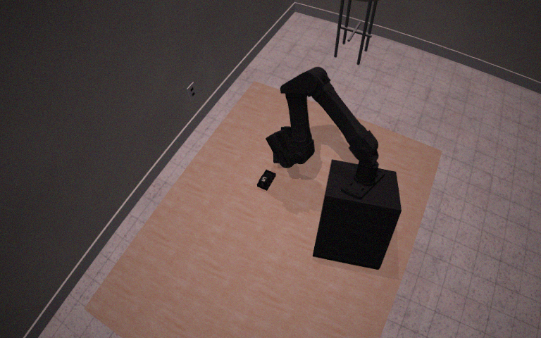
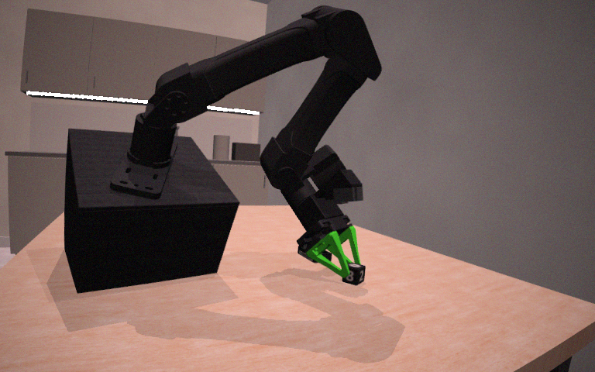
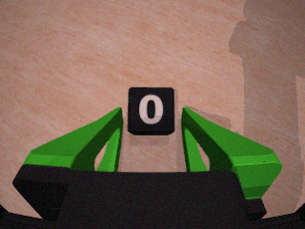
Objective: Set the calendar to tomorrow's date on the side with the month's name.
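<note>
A black digit cube [image 2: 354, 275] [image 3: 152, 110] stands on the bare wooden table [image 2: 438, 307], apart from the tray. It shows 0 on top in the wrist view and 8 and 2 on its sides in the exterior view. My gripper [image 2: 351, 267] [image 3: 152, 114] straddles it with green fingers. A narrow gap shows on each side, so the fingers are open around it. The black tray [image 1: 272, 174] lies flat on the table left of the arm. It holds the other cube [image 1: 263, 179], with 5 facing up. In the top view the wrist hides my fingers and the first cube.
The arm's black pedestal box [image 1: 355, 222] [image 2: 144, 228] stands on the table behind the gripper. The table's front right edge [image 2: 583, 333] is near in the exterior view. A metal stool [image 1: 355, 32] stands on the floor beyond the table.
</note>
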Tool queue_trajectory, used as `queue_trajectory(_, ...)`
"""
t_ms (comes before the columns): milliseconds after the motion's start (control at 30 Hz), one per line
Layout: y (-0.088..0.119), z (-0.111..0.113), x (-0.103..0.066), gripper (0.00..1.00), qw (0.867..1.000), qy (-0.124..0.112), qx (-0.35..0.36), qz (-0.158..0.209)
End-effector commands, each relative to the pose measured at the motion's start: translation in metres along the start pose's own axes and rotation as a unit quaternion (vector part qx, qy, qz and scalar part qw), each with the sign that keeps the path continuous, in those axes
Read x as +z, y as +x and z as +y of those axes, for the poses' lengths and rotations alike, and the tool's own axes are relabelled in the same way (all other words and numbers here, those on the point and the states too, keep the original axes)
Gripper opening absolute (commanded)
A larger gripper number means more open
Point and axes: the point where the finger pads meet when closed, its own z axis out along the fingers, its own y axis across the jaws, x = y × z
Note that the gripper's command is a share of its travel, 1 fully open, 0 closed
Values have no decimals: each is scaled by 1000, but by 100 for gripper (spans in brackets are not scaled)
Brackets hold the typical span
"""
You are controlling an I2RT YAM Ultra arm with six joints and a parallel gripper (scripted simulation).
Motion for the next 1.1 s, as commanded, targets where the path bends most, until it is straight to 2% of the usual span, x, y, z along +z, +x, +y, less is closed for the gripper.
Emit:
queue_trajectory(0, -2, 2, -1, 45, 1000, -2, 3, -3)
queue_trajectory(267, -2, 2, -1, 45, 1000, -2, 3, -3)
queue_trajectory(300, -2, 2, -1, 26, 1000, -2, 3, -3)
queue_trajectory(1067, -2, 2, -1, 26, 1000, -2, 3, -3)
